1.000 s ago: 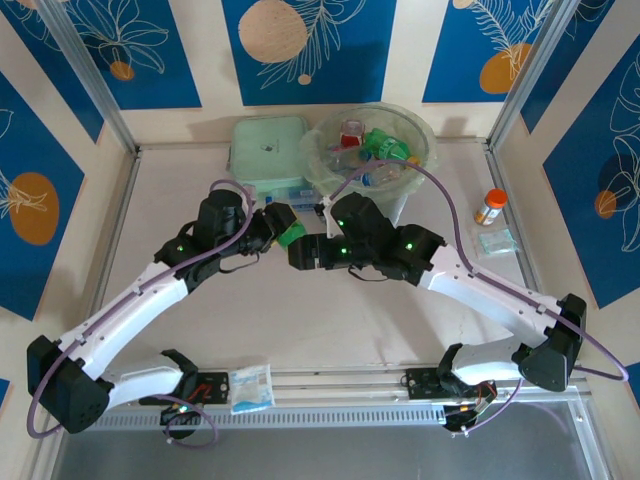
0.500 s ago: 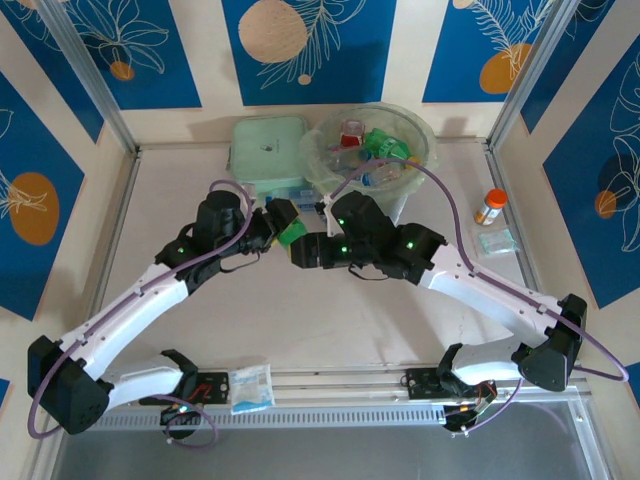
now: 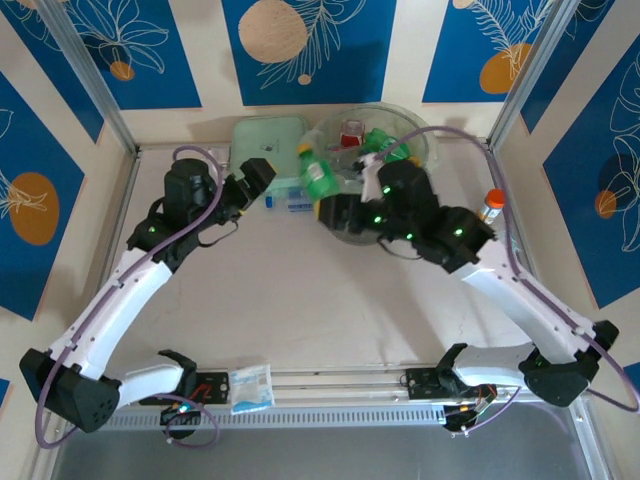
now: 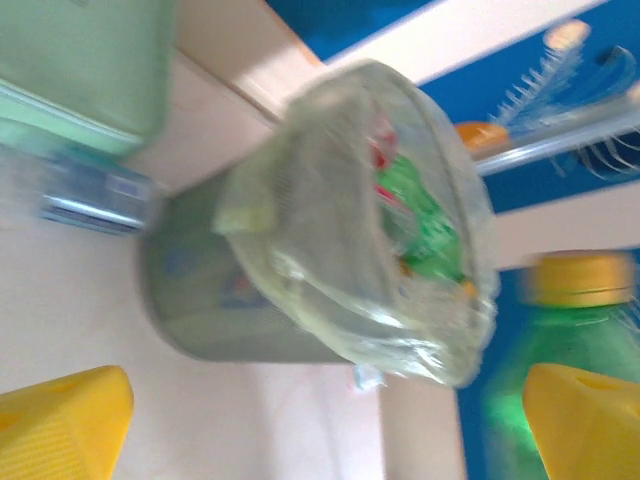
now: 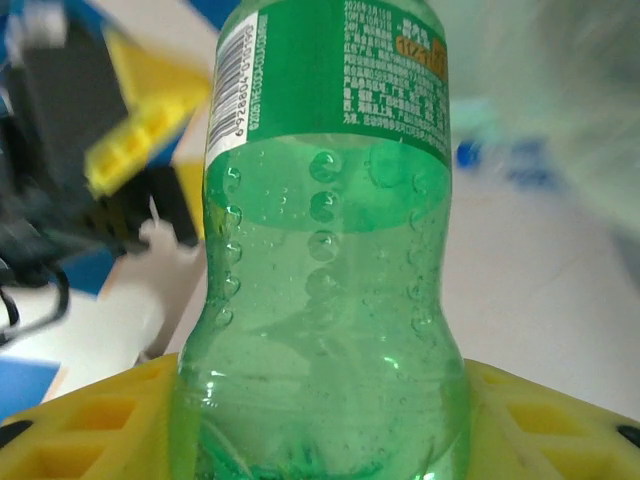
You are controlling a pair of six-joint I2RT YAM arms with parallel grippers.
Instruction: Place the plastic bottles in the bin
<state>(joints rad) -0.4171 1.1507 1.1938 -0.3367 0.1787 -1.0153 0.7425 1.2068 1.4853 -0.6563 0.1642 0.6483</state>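
Up at left rim of big round pale green bin (image 3: 424, 143): green see-through plastic bottle with yellow cap (image 3: 317, 176). Jaws of right gripper (image 3: 333, 207) closed round its bottom end; bottle stuck straight out from them. Bin lay to bottle's right; right arm nearer. Further off bin's left side, left gripper (image 3: 256, 176) wide open, held nothing.

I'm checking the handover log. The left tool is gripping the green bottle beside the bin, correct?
No. It is the right tool that grips the green bottle beside the bin. The right wrist view shows the bottle clamped between that tool's yellow fingers. The left tool stands open.
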